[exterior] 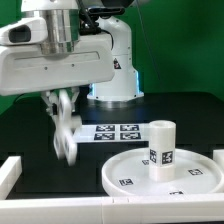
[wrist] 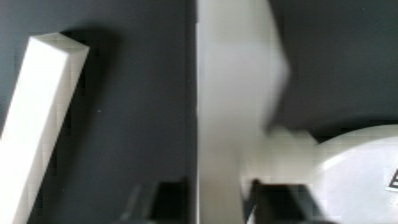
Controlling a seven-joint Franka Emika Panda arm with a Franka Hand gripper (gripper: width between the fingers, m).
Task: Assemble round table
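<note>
My gripper (exterior: 63,112) hangs at the exterior view's left, shut on the white cross-shaped foot piece (exterior: 66,140), which hangs down from the fingers over the black table. In the wrist view the foot piece (wrist: 231,90) runs as a long white bar between the two dark fingers (wrist: 173,203), which press on both its sides at the gripper (wrist: 228,198). The large round rimmed disc (exterior: 195,178) lies flat at the exterior view's right. The short cylindrical post (exterior: 161,150) stands upright on it. A rounded white tagged part (wrist: 365,165) shows beside the bar.
The marker board (exterior: 115,131) lies flat behind the disc. A white rail (exterior: 12,172) borders the table at the exterior view's left and front, and shows as a slanted strip (wrist: 45,110) in the wrist view. The arm's white base (exterior: 115,70) stands at the back.
</note>
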